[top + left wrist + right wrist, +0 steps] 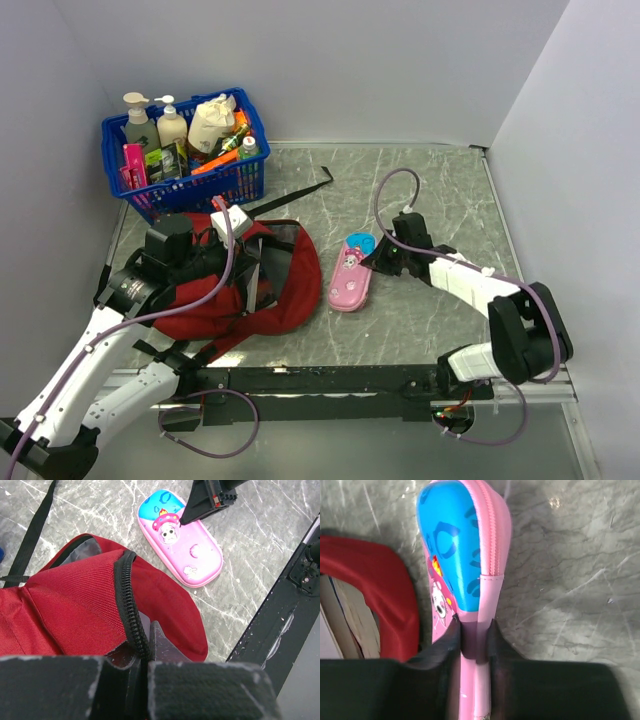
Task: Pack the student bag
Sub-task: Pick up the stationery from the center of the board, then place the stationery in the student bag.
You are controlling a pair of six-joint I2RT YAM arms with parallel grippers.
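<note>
The student bag [275, 305], dark red with black zippers, lies on the table's left half with its mouth held open. My left gripper [240, 240] is shut on the bag's black zipper edge [127, 610], fingers pinched together around it [145, 640]. A pink and blue pencil case [350, 280] with a cartoon face lies just right of the bag [75, 600]. My right gripper [372, 262] is shut on the pencil case's pink rim [472, 630], and its dark fingers [200, 505] touch the case's blue end [185, 550]. A book's pages [345, 620] show inside the bag [385, 575].
A blue plastic basket [185, 190] of bottles stands at the back left, just behind the bag. A black strap [300, 195] trails from the bag toward the back. A black rail [330, 380] runs along the near edge. White walls close in the table's sides.
</note>
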